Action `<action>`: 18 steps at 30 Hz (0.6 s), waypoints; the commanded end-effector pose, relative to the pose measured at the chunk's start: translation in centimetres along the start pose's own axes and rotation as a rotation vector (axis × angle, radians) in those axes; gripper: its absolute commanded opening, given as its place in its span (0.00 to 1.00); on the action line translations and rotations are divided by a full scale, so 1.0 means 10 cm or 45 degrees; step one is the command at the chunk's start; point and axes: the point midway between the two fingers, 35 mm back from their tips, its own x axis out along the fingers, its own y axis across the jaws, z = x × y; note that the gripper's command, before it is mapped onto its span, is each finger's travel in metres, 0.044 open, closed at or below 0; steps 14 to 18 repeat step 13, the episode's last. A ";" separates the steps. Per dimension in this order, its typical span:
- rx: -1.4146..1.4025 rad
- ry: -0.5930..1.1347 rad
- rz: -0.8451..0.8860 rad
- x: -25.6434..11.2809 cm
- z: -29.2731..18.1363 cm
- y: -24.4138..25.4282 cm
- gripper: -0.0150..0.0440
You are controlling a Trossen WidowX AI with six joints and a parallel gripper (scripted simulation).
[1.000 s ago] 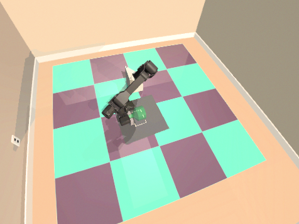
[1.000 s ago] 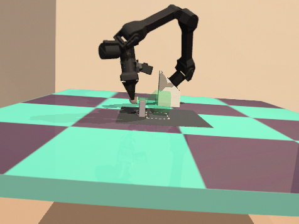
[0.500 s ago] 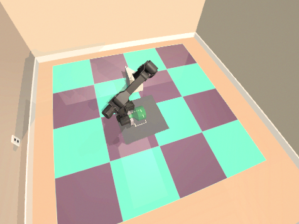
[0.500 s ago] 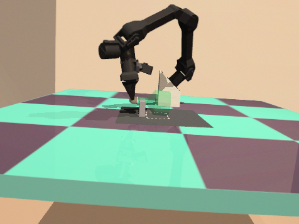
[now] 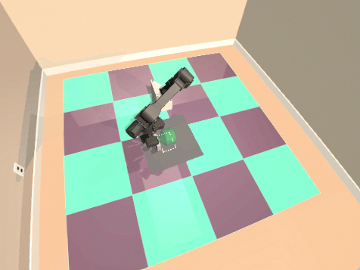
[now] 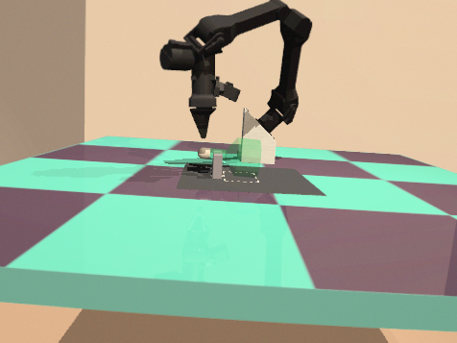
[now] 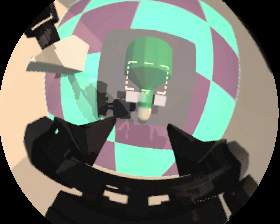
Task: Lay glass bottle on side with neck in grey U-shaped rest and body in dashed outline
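Note:
The green glass bottle (image 5: 169,136) (image 6: 248,156) (image 7: 149,55) lies on its side. Its neck lies between the two prongs of the grey U-shaped rest (image 6: 217,166) (image 7: 132,96), with the pale cork end sticking out beyond them. Its body is over the dashed outline (image 7: 127,75) and appears to reach past its far edge in the wrist view; exact contact with the mat is unclear. My gripper (image 6: 204,136) (image 7: 141,122) is wide open and empty. Its fingertips are just above the cork end, apart from it. In the top view the arm hides them.
A dark grey mat (image 5: 189,151) (image 6: 298,185) (image 7: 183,55) lies under the rest and bottle. A cream wedge-like block (image 5: 166,105) (image 6: 263,153) (image 7: 65,54) stands behind the bottle in the exterior view, near the arm's base.

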 end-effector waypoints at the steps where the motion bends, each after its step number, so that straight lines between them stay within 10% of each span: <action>1: -0.011 0.081 0.014 -0.23 0.04 -0.03 1.00; 18: -0.010 0.081 0.014 -0.30 0.04 -0.01 1.00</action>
